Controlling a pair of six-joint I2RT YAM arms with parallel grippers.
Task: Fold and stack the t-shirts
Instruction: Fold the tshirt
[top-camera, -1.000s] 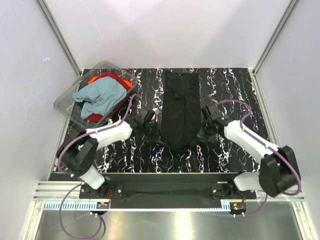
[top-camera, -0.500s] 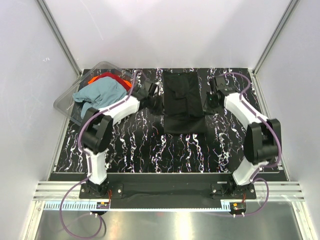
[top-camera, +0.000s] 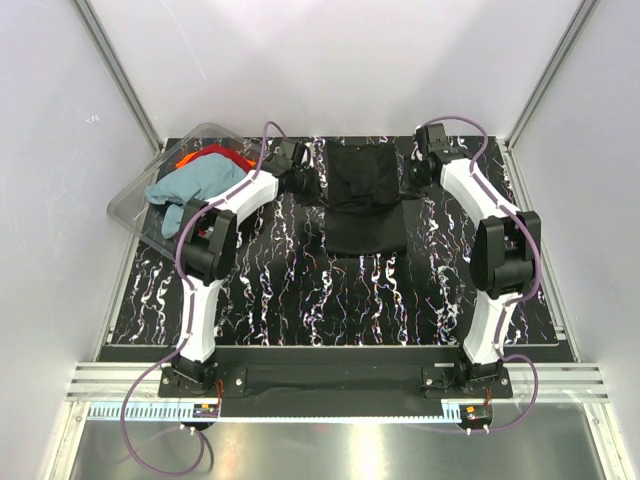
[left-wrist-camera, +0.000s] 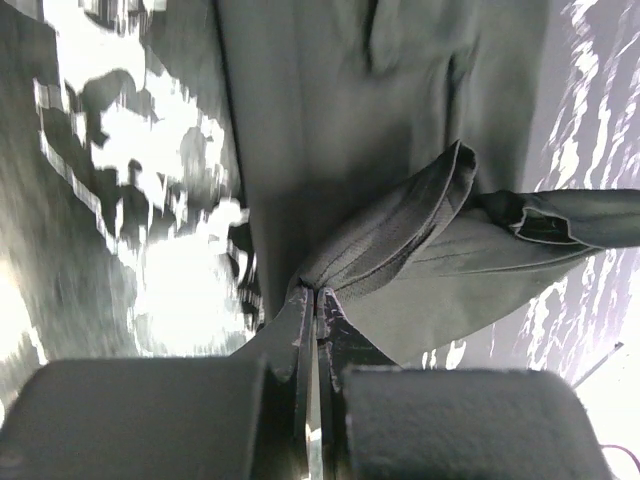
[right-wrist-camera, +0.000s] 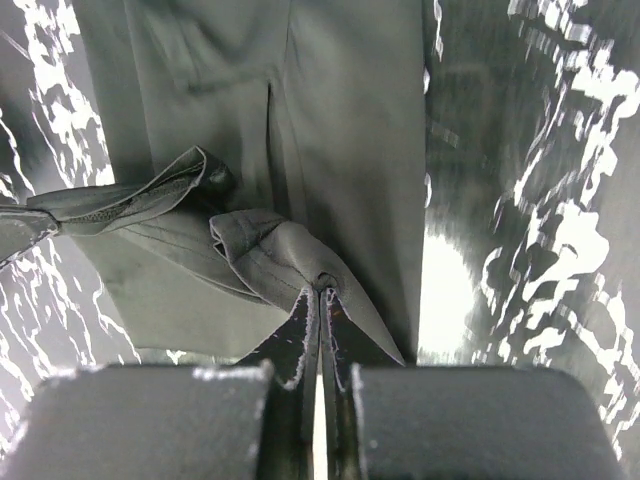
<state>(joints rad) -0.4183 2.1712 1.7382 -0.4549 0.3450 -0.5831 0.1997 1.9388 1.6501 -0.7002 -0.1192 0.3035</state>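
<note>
The black t-shirt (top-camera: 365, 200) lies on the marbled table, folded into a narrow strip and now doubled over at the far middle. My left gripper (top-camera: 312, 185) is shut on its left corner, seen in the left wrist view (left-wrist-camera: 316, 292) pinching a fold of the black cloth (left-wrist-camera: 400, 230). My right gripper (top-camera: 408, 180) is shut on the right corner, seen in the right wrist view (right-wrist-camera: 322, 291) gripping bunched black cloth (right-wrist-camera: 270, 250). The teal-blue t-shirt (top-camera: 200, 190) and the red-orange t-shirt (top-camera: 215, 155) lie crumpled in the tub.
A clear plastic tub (top-camera: 130, 208) stands at the far left of the black marbled table (top-camera: 330, 300). White walls with metal posts close in the back and sides. Both arms stretch far across the table.
Both grippers have carried the near end of the black shirt away from the bases to about the shirt's middle, doubling the long strip over itself. The shirt now looks about two-thirds as long.
</note>
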